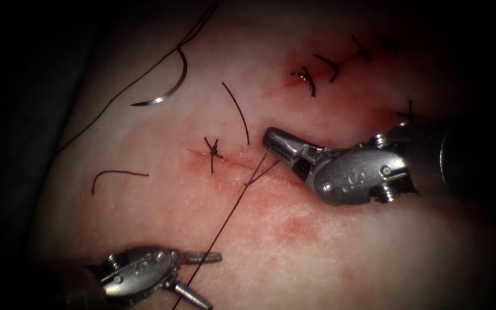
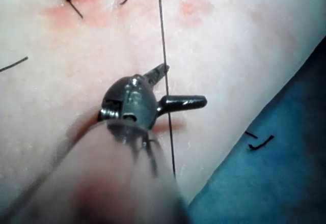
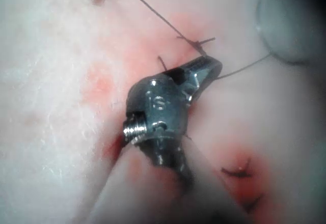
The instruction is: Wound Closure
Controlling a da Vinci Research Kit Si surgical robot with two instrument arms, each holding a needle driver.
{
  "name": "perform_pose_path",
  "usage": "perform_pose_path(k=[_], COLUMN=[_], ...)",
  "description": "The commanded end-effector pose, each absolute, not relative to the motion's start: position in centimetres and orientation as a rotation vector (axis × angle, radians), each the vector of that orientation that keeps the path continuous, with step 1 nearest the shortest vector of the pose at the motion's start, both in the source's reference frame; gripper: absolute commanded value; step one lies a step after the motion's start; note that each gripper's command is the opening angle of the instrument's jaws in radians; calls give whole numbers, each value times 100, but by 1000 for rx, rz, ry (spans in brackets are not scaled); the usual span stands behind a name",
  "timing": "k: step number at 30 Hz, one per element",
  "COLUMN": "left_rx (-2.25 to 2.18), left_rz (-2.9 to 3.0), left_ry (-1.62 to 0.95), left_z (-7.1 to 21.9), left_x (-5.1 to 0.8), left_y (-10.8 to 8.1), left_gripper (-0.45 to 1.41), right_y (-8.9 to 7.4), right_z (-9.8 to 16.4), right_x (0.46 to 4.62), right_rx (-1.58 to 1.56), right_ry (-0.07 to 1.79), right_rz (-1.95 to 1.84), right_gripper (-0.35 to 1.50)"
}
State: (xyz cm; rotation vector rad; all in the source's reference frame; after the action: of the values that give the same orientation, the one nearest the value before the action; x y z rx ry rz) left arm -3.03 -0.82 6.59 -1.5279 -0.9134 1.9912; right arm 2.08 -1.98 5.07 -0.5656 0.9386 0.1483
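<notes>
Tissue (image 1: pixel 328 252) lies pale under the light, its cut (image 1: pixel 231 163) running from about nine o'clock toward three o'clock across the middle of the endoscope view, with red fluid (image 1: pixel 294 227) staining it below the line. One knotted stitch (image 1: pixel 213 150) sits on the cut's left end, and more stitches (image 1: pixel 331 66) cross a second line up toward one o'clock. The needle (image 1: pixel 167 89) rests free on the tissue's surface at about eleven o'clock, well left of and above the cut, held by neither tool and not in the tissue; its thread (image 1: pixel 225 221) trails off its upper end. A long run of thread stretches taut from the cut down toward six o'clock. The right tool (image 1: pixel 274 140) reaches in from three o'clock, its shaft nearly level and its wrist bent so the tip points toward nine o'clock; its jaws are pressed together on the thread just above the cut. The left tool (image 1: pixel 199 275) comes in from seven o'clock, low and flat, its jaws spread wide with the taut thread passing between them; it grips nothing. Two cut ends of thread lie loose on the tissue, one (image 1: pixel 119 175) at nine o'clock and one (image 1: pixel 237 112) just above the cut.
</notes>
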Motion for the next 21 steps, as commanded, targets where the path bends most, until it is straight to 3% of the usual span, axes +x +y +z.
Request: perform_pose_path(k=[1,4,13,15,21], left_rx=[-1530,-1526,-1509,-1516,-1570], left_rz=[1990,1988,1996,2001,2014], left_ry=[-915,-944,-981,-1006,-1017], left_z=[665,669,682,682,674], left_x=[-308,-302,-295,-295,-285], left_y=[-85,-84,-90,-93,-85], left_gripper=[15,-12,-18,-45,-45], right_y=[-200,-200,-201,-201,-203], right_z=[514,514,514,514,514], right_x=[215,215,215,215,214], right_rx=[-564,-565,-567,-567,-568], right_ry=[941,941,942,942,943], right_rz=[148,148,149,149,147], right_gripper=[-35,-35,-35,-35,-35])
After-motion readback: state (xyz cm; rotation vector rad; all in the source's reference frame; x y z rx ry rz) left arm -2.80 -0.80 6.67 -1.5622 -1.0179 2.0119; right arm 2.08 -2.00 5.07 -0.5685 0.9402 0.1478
